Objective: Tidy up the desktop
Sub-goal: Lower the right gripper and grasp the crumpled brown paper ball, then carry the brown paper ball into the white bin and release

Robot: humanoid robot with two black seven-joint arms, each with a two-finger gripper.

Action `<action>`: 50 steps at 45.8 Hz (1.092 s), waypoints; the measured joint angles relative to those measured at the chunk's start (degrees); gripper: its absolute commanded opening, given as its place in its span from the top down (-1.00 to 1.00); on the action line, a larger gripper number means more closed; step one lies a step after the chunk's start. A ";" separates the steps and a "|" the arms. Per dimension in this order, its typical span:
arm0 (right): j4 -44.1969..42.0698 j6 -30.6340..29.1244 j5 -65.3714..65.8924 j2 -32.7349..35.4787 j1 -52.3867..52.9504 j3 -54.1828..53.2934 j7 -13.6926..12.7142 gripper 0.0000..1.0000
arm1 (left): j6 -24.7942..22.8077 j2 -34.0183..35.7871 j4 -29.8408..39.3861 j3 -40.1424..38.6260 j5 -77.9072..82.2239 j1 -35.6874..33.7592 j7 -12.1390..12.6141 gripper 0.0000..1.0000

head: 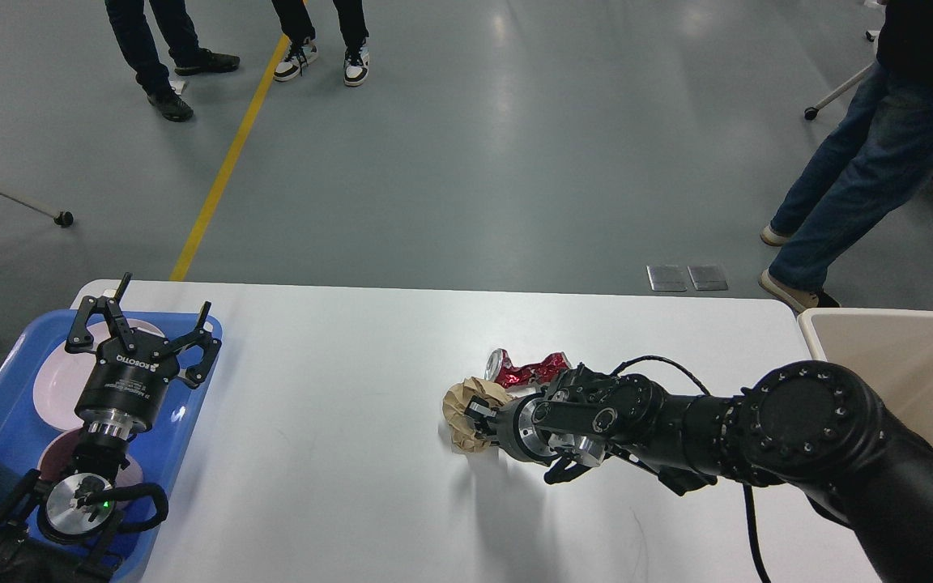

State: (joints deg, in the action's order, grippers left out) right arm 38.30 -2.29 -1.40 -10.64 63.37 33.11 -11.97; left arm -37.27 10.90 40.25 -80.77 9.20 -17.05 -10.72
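Filling the lower view, the white counter (337, 453) carried crumpled brown paper (466, 417) pinched by the right gripper (479, 419), with a crushed red can (525, 370) just behind. The left gripper (142, 328) hung spread above the blue tray (9, 380).

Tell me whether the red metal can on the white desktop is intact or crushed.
Crushed: the red metal can lies flattened and twisted on the white desktop, its round end tilted up.

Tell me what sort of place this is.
Probably a robotics lab or test hall: a grey coated floor with a yellow line, bystanders' legs nearby, and a white desktop staged with a blue tray.
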 measured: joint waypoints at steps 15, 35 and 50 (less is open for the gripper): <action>3.98 -0.48 -0.44 0.32 2.90 -0.01 -0.23 1.00 | 0.00 0.00 0.00 0.00 0.00 0.00 0.00 -0.93; 35.10 -8.27 -1.29 21.25 28.81 9.68 -0.35 1.00 | 0.00 0.00 0.00 -0.01 0.00 0.00 0.00 -0.93; 53.42 -24.81 -1.49 24.13 60.80 26.00 -0.33 1.00 | 0.00 0.00 0.00 -0.01 0.02 0.00 0.00 -0.93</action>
State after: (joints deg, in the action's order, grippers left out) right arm 91.72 -27.10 -2.89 13.50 124.17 59.11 -12.30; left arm -37.27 10.90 40.25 -80.78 9.22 -17.05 -10.72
